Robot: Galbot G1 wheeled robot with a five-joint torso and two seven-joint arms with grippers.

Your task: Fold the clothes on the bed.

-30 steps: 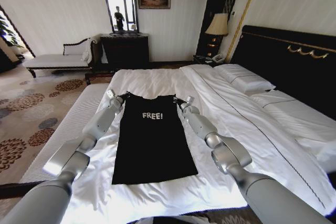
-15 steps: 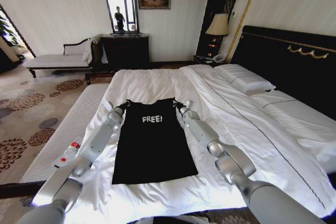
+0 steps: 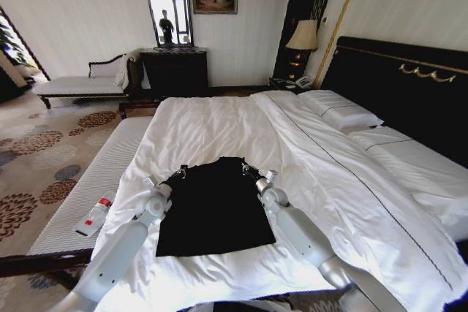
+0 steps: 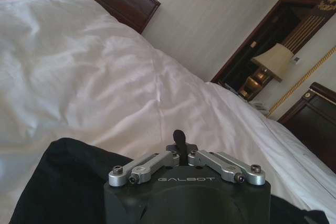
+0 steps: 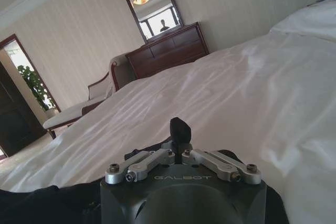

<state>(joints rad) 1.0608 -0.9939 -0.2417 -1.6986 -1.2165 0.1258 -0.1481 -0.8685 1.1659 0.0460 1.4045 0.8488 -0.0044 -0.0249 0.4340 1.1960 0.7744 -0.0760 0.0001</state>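
Moved: both arms have drawn back toward the robot since the earlier frames, carrying the shirt's top edge with them, so the white "FREE!" lettering is now folded under and out of sight.
Left pincer (image 3: 178, 174): closed on the left corner of the folded top edge; the wrist view shows its fingers (image 4: 179, 139) pressed together over dark cloth.
Right pincer (image 3: 247, 169): closed on the right corner, level with the left one.
Black sleeveless shirt (image 3: 214, 208): lies on the near half of the bed, upper part doubled over the lower, hem toward the robot.
Large bed with white sheets and dark headboard (image 3: 219, 118): bare bedding beyond the fold.
Step in hand: likely bringing the top edge down to the hem.
Doing it well: keep both corners level and evenly spaced so the fold stays straight; lower before letting go.
Head view gives: whole shirt outline and both arms.
Wrist views give: finger closure close up, not the hem.
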